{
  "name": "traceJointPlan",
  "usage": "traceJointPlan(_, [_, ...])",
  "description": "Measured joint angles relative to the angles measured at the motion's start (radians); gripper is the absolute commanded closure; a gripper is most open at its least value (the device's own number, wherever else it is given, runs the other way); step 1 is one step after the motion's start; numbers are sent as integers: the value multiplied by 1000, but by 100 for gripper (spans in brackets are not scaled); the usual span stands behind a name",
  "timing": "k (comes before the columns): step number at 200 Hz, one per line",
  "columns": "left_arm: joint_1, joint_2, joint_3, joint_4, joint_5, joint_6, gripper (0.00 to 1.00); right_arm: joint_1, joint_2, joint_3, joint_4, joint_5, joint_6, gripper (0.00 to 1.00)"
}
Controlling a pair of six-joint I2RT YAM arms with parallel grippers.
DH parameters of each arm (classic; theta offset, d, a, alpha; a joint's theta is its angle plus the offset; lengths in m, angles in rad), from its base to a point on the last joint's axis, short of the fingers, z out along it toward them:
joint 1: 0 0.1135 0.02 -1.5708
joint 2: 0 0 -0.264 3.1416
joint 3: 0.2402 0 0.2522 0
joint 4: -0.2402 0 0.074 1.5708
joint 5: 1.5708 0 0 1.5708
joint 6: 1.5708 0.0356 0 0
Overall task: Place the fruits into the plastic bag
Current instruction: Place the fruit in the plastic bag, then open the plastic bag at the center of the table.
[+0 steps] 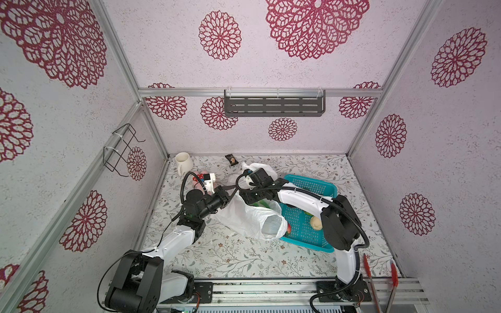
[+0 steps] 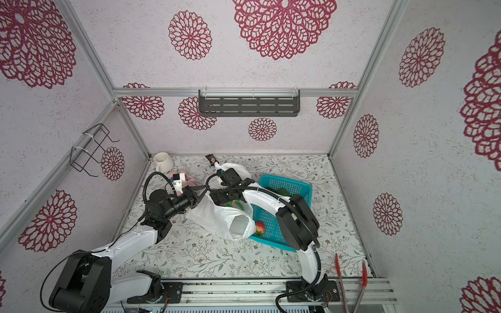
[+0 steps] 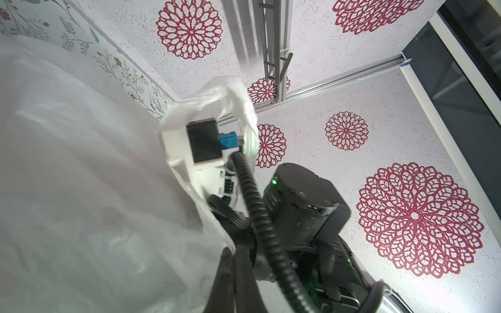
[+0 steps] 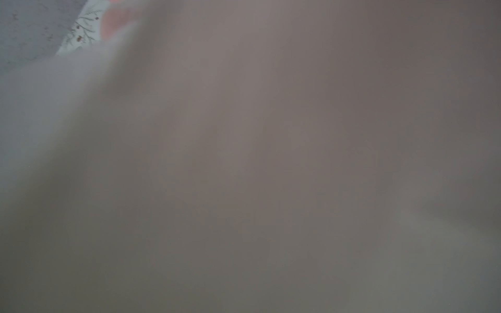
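**Left wrist view has the bag handle on the right wrist; top views have the fruit**

Left wrist view: white plastic bag [image 3: 81,189] fills half the frame. One loop handle [image 3: 227,94] is draped over the right arm's white camera housing [image 3: 189,154]. Left fingers [image 3: 230,273] are dark at the frame edge, together, with bag film pinched at them.

Both top views: left fingers [image 1: 230,192] are clamped on the bag's raised rim. The bag [image 1: 244,216] lies on the counter [image 1: 230,257] with its mouth against the teal basket [image 1: 311,187]. Fruit shows only in these views. Glossy green fruits [image 1: 261,203] sit at the bag mouth, right under the right arm [image 1: 298,197] and near the left fingers, just past the pinched rim. Can't tell if they are inside the bag.

Right fingers are hidden under the wrist and bag film, so I cannot tell whether they are apart or clamped.

- **Strawberry** [image 2: 260,227]: clear in a top view, in the basket's near corner touching the bag. Mostly covered by film in a top view [image 1: 289,229].
- **Cream lumpy ball** [image 1: 316,223]: in the basket beside the right arm's elbow, seen in a top view only.
- **Long green piece** [image 2: 282,192]: at the basket's far side.

All three are well apart from the left fingers.

Right wrist view: grey-brown blur. Only a corner gives counter print [image 4: 81,32] and a pink smear [image 4: 113,19].

Pink plush toy [image 1: 199,180] and cream mug [image 1: 184,161] are behind the left wrist.
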Motion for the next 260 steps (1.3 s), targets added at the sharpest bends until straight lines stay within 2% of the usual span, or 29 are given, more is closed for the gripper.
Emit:
traceJointPlan(4, [1,5,0,0,0,-1,100,0,11,5,4,0,4,15])
traceJointPlan(10, [1,11,0,0,0,-3,100,0,26,10,10,1,11,3])
traceJointPlan(17, [3,19,0,0,0,-4,100,0,38,16,13,2,17,1])
traceJointPlan(61, [12,31,0,0,-3,-12,100,-2,24,50,14,2,7,1])
traceJointPlan(102, [52,14,0,-53,-40,12,100,-21,-127,13,-22,-28,-35,1])
traceJointPlan(151, [69,-40,42,-242,-67,140,100,-48,-423,-193,-30,-95,-68,2])
traceJointPlan(191, [64,-55,116,-356,-68,233,100,-77,-597,-422,-17,-121,-48,1])
traceJointPlan(222, [35,-40,179,-468,-89,296,100,-137,-622,-471,-16,-189,-32,1])
traceJointPlan(260, [-33,13,288,-570,-114,361,100,-144,-565,-415,-96,-319,-78,1])
